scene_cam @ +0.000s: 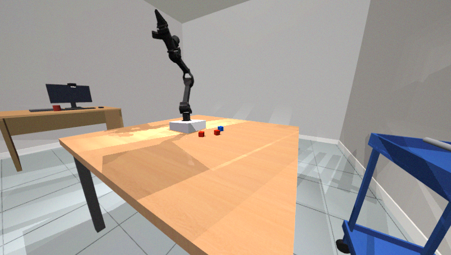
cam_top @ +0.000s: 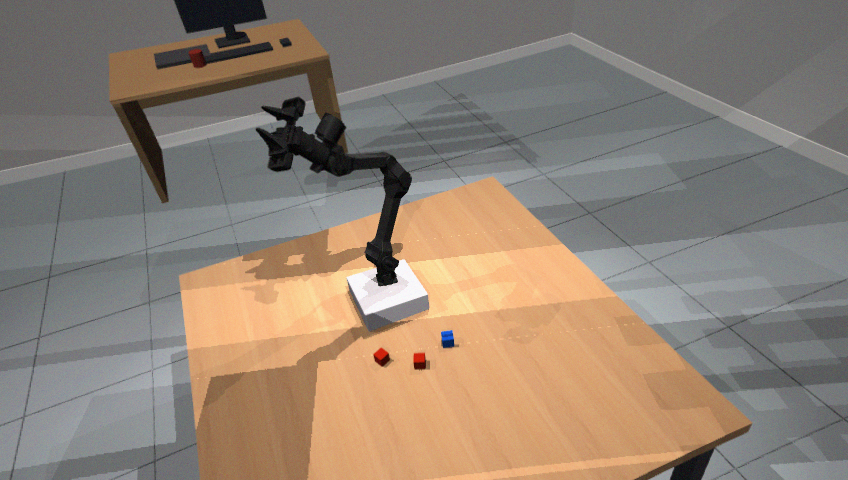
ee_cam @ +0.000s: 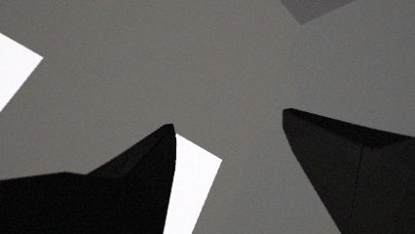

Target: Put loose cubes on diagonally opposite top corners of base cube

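Observation:
A blue cube [cam_top: 447, 340] [scene_cam: 220, 128] sits on the table, to the right of two red cubes. One red cube [cam_top: 419, 361] [scene_cam: 216, 132] is the nearer of the two to it. The other red cube [cam_top: 381, 356] [scene_cam: 201, 134] lies farther left and looks turned in the top view. All three are apart, with nothing stacked on the blue cube. My gripper [cam_top: 260, 118] [scene_cam: 155, 10] [ee_cam: 228, 125] is open and empty, high above and well away from the cubes. In the top view its fingers point left. The wrist view shows no cube.
The arm stands on a white block [cam_top: 389, 300] [scene_cam: 178, 126] behind the cubes on the wooden table [cam_top: 476, 416] [scene_cam: 240, 177]. A desk [cam_top: 127, 77] [scene_cam: 31, 121] with a monitor and a red mug is at the back left. A blue cart [scene_cam: 373, 186] stands at the right.

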`<state>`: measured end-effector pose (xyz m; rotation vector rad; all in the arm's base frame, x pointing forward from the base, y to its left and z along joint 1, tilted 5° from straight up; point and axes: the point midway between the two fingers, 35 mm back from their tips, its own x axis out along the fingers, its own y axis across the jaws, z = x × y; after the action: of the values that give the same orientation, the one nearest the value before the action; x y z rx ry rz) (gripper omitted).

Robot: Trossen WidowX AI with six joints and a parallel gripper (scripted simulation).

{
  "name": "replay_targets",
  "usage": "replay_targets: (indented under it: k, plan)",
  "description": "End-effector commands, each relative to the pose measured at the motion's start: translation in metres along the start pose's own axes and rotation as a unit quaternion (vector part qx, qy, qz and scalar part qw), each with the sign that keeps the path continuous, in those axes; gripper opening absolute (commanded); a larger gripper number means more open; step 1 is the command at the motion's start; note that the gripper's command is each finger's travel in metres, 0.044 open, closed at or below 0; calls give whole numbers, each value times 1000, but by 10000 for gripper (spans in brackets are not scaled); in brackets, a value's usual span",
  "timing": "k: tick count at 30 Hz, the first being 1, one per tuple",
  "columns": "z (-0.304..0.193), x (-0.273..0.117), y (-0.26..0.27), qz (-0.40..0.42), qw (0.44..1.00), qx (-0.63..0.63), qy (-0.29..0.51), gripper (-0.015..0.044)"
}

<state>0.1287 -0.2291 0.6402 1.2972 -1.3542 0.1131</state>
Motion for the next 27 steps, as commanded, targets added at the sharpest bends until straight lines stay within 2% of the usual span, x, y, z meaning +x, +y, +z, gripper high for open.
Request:
replay_targets:
  k: [1, 14, 27]
  plan:
    - [7, 2, -42, -63, 996, -55, -7, 265]
    - [12, -15, -165, -252, 939, -233, 31, 265]
    - [2, -68, -275, -407, 811, -390, 158, 265]
